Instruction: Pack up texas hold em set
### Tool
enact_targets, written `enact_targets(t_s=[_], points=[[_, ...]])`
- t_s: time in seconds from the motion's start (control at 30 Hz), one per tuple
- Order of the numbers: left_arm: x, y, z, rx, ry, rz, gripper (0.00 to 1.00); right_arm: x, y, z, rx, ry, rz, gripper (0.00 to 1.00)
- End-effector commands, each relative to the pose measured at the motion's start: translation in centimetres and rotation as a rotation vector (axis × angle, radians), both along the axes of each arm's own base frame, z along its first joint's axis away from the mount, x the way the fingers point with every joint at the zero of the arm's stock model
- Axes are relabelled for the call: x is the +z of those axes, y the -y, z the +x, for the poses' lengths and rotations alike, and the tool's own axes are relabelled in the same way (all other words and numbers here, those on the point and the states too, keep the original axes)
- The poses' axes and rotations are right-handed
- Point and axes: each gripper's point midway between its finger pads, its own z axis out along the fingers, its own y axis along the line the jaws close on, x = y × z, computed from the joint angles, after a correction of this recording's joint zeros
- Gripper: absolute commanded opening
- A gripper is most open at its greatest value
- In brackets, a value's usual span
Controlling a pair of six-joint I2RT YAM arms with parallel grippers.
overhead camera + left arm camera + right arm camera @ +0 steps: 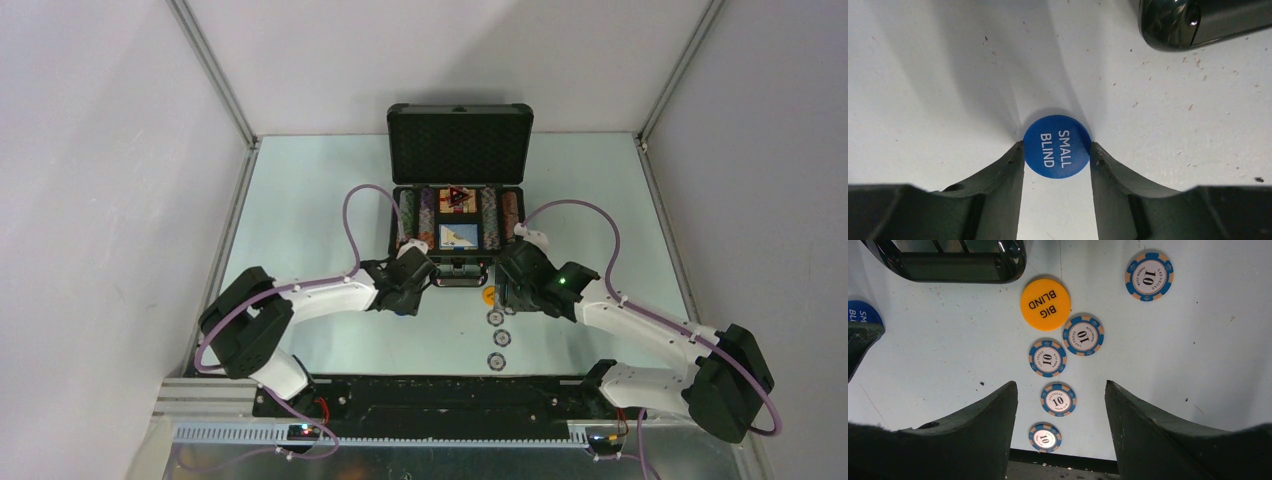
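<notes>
1. Black mounting rail (430, 395) spans the bottom of the overhead view. Beyond it, the left claw (402, 298) and right claw (515, 285) hang low over the pale bench (300, 220), just in front of the dark grey hard briefcase (460, 145). The case stands open mid-bench, lid upright, with rows of chips in its tray. Between the claws, a round orange plastic button (489, 295) and three small blue-striped poker chips (505, 338) lie in a loose line running toward the rail.
2. From the left wrist, the left claw's two fingers (1013, 170) press against opposite edges of a round blue plastic button (1057, 146) marked "SMALL BLIND", which lies flat on the bench. A glossy corner of the briefcase shows at upper right, well apart.
3. From the right wrist, the right claw stands wide open, holding nothing. Five striped chips lie scattered on the bench below it, one directly between the fingers. The orange button, marked "BIG BLIND", lies near the briefcase handle (948, 262) and just beside one chip.
</notes>
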Motion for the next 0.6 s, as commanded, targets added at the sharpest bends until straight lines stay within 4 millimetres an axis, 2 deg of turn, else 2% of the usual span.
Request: enact_targets(t_s=[0.0,0.13,0.33,0.5,0.57], points=[[1.1,-0.2,-0.2,-0.055,-0.025,0.065,0.48,0.4,0.2,0.3,-0.023,0.024,0.005,0.69],[2.9,0.7,1.1,-0.06,0.015,0.054,0.48,0.5,0.3,0.2,-0.025,0.026,0.002,0.69],[4.6,1.8,2.1,-0.07,0.044,0.037,0.49,0.5,0.6,0.1,-0.031,0.026,-0.004,0.69],[4.4,1.9,2.0,-0.074,0.03,0.039,0.53,0.6,0.8,0.1,-0.037,0.028,-0.01,0.69],[3.8,1.8,1.6,-0.072,0.011,0.04,0.59,0.6,1.0,0.1,-0.041,0.029,-0.013,0.69]])
